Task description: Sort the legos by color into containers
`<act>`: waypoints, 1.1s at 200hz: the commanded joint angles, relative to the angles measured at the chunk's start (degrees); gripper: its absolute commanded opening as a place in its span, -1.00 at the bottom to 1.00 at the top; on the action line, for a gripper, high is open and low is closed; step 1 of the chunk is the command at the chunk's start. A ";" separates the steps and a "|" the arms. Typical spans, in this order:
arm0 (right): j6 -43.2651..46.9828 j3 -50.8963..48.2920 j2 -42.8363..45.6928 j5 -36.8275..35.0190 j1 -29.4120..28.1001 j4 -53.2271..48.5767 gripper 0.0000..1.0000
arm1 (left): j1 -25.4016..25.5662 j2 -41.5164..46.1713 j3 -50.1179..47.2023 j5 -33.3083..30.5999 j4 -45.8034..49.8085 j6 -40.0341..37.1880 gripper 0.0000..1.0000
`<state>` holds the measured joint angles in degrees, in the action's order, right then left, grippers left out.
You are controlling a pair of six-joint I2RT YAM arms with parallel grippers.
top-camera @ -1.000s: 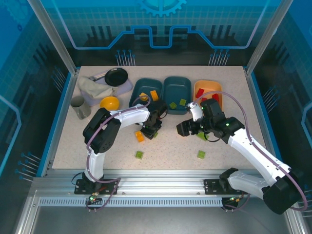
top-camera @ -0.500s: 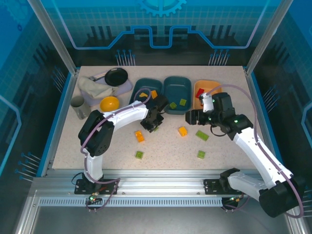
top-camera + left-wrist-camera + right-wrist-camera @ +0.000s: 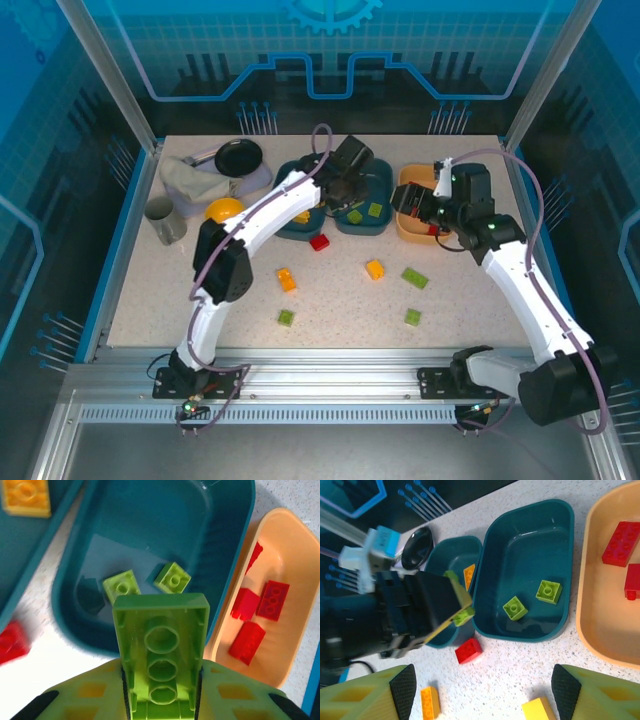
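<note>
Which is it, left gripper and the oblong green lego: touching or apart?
Touching. Left wrist view: the oblong green lego sits clamped between the fingers of the left gripper.

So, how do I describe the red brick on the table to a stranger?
At the far side of the table stand two teal trays and an orange tray in a row. Just before the gap between the teal ones, one red brick lies on the bare top. The other loose bricks are orange-yellow or green, and the other reds lie in the orange tray.
</note>
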<state>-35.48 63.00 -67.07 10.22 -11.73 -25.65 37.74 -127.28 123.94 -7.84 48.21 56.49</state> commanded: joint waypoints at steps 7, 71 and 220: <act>-4.67 3.64 -0.82 1.84 2.02 2.48 0.50 | -2.33 -7.81 7.69 1.71 -1.56 -5.72 -0.37; -3.33 2.37 0.01 2.79 2.36 0.30 0.50 | -6.34 -21.11 18.56 10.33 -9.44 -5.54 -0.17; 15.81 4.04 -3.33 -10.54 -11.38 -13.10 0.46 | -6.70 8.03 -4.08 6.11 -2.72 -3.10 0.51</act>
<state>-25.19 65.56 -68.51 4.58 -17.50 -35.05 31.29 -129.03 128.14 0.89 43.00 52.56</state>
